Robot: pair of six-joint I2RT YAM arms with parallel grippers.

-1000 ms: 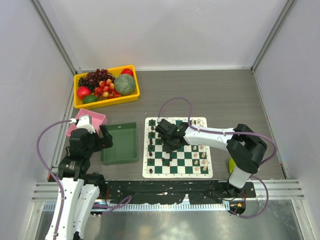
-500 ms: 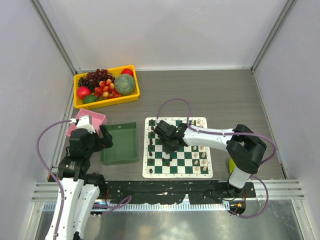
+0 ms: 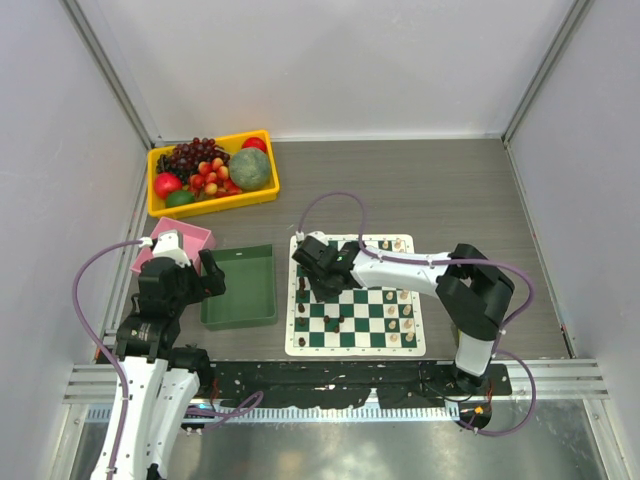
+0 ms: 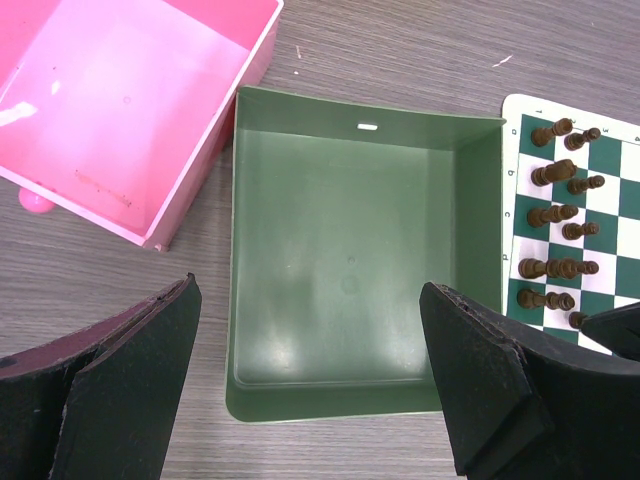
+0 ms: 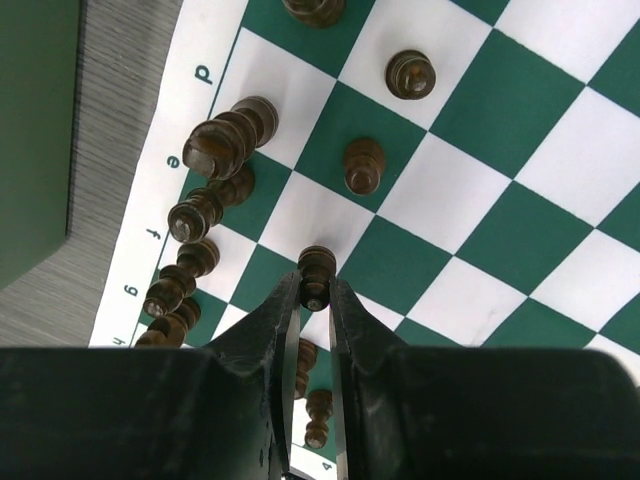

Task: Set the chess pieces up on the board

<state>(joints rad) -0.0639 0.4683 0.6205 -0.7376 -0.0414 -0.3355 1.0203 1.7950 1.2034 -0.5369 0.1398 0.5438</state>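
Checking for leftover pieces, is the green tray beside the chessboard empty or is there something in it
Empty. The left wrist view looks straight down into the green tray, and its whole floor is bare, with nothing lying inside.

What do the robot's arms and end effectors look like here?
The left arm and right arm have white links and black joints, each trailing a looping purple cable. The left end effector has broad, wedge-shaped black fingers; the right end effector is black too, its fingers slim in the wrist view. Small markings show on the left arm.
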